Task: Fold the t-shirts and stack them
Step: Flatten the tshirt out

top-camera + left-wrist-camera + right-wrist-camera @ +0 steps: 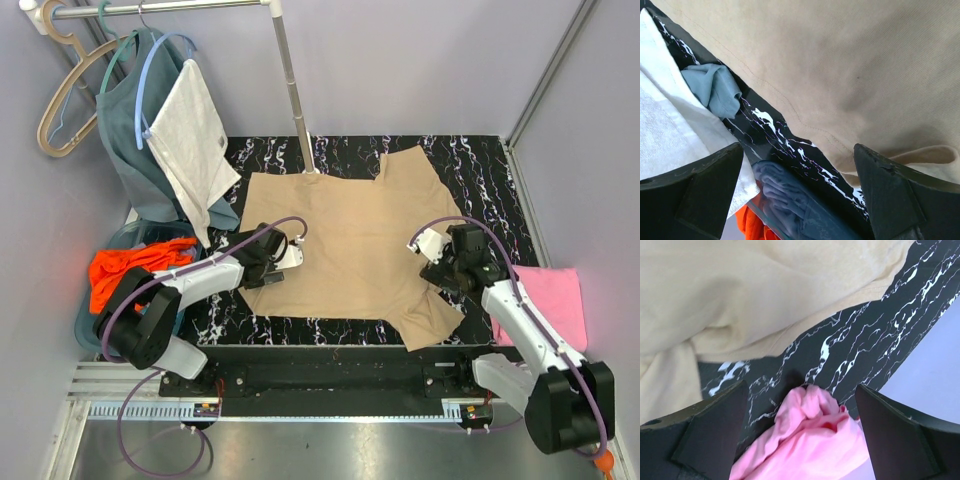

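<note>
A tan t-shirt (350, 245) lies spread flat on the black marbled table (470, 165); it fills the top of the left wrist view (850, 65) and of the right wrist view (740, 295). My left gripper (293, 248) hovers open and empty over the shirt's left edge. My right gripper (425, 250) hovers open and empty over its right side. A folded pink t-shirt (555, 300) lies at the table's right edge and shows between the right fingers (810, 440). An orange t-shirt (125, 270) lies in a bin at left. A teal t-shirt (130, 130) hangs on the rack.
A clothes rack pole (292, 85) stands at the tan shirt's far edge, with hangers (65, 105) and a white cloth (190, 135) hanging at the left. A clear bin (120, 245) with clothes sits at the table's left edge. Grey walls enclose the space.
</note>
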